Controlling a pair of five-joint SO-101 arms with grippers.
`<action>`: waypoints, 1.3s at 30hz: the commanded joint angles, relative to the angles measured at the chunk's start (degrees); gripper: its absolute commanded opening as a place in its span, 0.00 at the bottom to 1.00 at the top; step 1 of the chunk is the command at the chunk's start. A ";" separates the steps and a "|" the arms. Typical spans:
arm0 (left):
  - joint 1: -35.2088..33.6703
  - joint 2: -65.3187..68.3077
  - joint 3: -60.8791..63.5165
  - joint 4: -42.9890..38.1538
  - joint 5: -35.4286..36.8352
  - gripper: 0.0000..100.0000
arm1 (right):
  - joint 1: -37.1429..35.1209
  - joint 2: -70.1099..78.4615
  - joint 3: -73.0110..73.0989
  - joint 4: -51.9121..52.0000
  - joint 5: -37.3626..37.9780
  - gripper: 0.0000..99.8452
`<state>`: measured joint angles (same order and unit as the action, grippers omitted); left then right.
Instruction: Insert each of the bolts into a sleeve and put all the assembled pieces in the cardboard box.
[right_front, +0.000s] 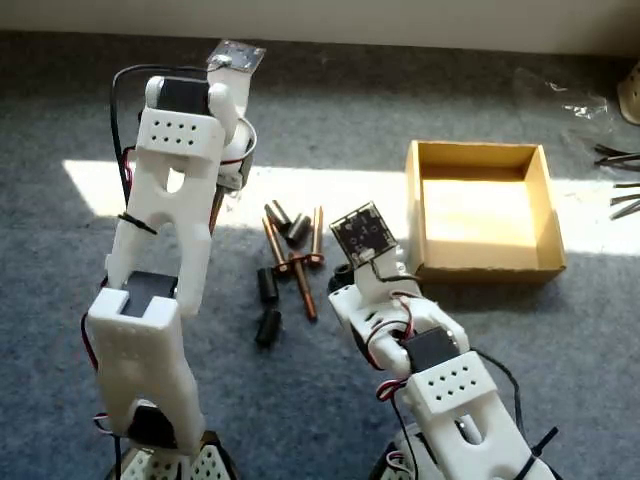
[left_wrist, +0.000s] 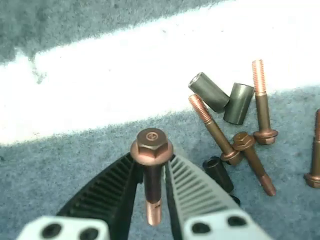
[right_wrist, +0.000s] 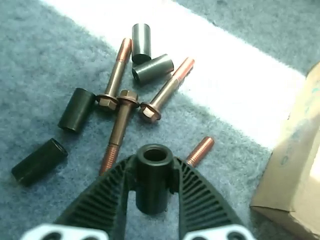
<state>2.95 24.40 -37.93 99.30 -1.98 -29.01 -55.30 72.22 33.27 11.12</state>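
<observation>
Two loads — left gripper (left_wrist: 152, 162) grips bolt (left_wrist: 152, 146), right gripper (right_wrist: 153, 164) sleeve (right_wrist: 152, 186).

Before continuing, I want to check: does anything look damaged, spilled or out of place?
Nothing stands out. The left gripper holds a bolt, the right gripper a sleeve; loose bolts and sleeves lie jumbled.

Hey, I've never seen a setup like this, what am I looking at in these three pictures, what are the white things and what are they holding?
The white things are two small robot arms, each ending in a gripper. The high view looks down from above; the other two come from cameras on each arm's wrist. The left gripper pinches a copper-coloured bolt; the right gripper pinches a dark sleeve. More loose bolts and sleeves lie on the grey carpet, beside an empty cardboard box.
</observation>
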 joint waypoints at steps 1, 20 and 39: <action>2.07 -7.08 -2.86 0.35 -0.18 0.00 | 0.66 -1.10 0.66 -5.41 0.26 0.00; 7.25 -46.99 39.08 -24.26 0.26 0.00 | -0.75 -1.45 -0.40 -8.75 -9.85 0.00; 7.78 -90.59 73.01 -46.51 0.79 0.00 | -10.77 -1.45 -1.27 -16.40 -9.32 0.00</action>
<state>9.63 -60.09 31.08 58.68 -1.89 -37.19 -55.30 74.24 19.47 1.71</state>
